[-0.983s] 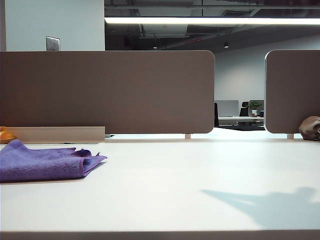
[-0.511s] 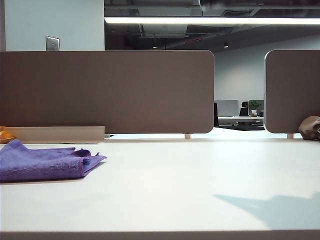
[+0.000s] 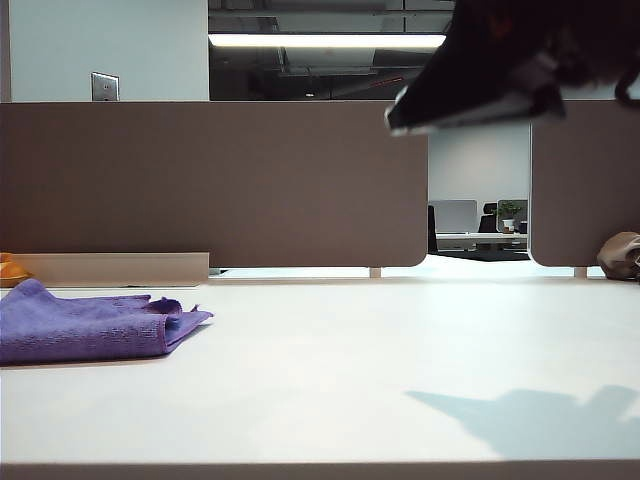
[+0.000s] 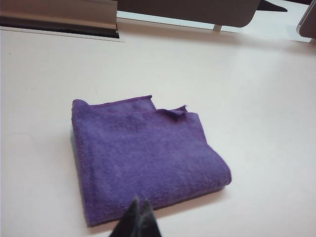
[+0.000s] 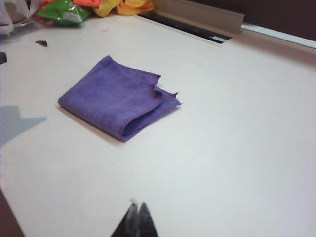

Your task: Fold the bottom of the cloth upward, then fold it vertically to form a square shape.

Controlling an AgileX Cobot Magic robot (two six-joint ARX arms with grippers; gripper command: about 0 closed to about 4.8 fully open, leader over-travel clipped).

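Jaws shut; cloth (image 4: 143, 158) folded square.

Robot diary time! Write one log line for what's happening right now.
cloth: folded into a square, lying flat on table | left gripper: shut, empty, above cloth | right gripper: shut, empty, away from cloth

A long white ceiling strip light (image 3: 325, 41) shines brightly. The dark arm (image 3: 520, 60) nearby looks blurred. A soft shadow lies on the pale smooth worktop (image 3: 330, 370).

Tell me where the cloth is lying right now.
The cloth lies folded on the white table at the far left of the exterior view, in front of the brown partition; neither the left gripper nor the right gripper touches it.
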